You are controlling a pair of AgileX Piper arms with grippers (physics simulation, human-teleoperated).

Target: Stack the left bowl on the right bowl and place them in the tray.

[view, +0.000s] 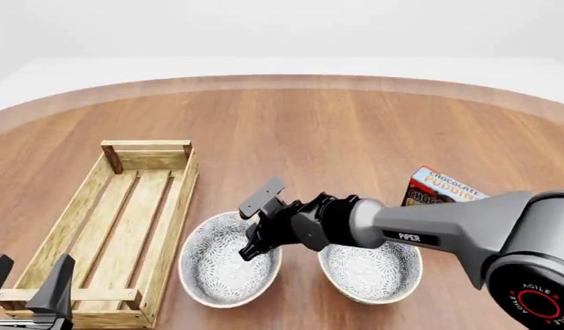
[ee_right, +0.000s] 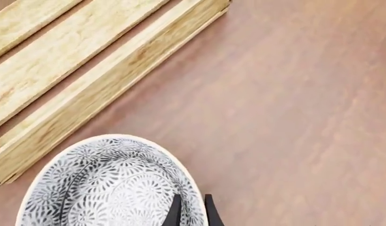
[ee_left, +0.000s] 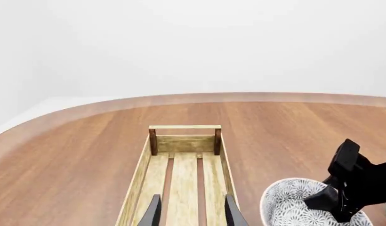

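The left bowl point(view: 218, 278), white with a grey flower pattern, sits on the table just right of the tray point(view: 89, 227), a long light-wood slatted crate. The right bowl point(view: 369, 275), of the same pattern, stands beside it. My right gripper point(view: 249, 250) reaches across over the right bowl and pinches the left bowl's right rim. In the right wrist view the fingers point(ee_right: 175, 212) stand close on either side of that rim point(ee_right: 105, 183). My left gripper point(view: 27, 282) is open and empty above the tray's near end, and in the left wrist view point(ee_left: 193, 214) it looks along the slats point(ee_left: 183, 174).
A chocolate pudding box point(view: 443, 187) stands behind the right bowl. The wooden table's curved far edge point(view: 282, 81) runs across the back. The right arm's black forearm point(view: 447, 230) passes above the right bowl. The left bowl point(ee_left: 293, 205) and right gripper point(ee_left: 320, 200) show in the left wrist view.
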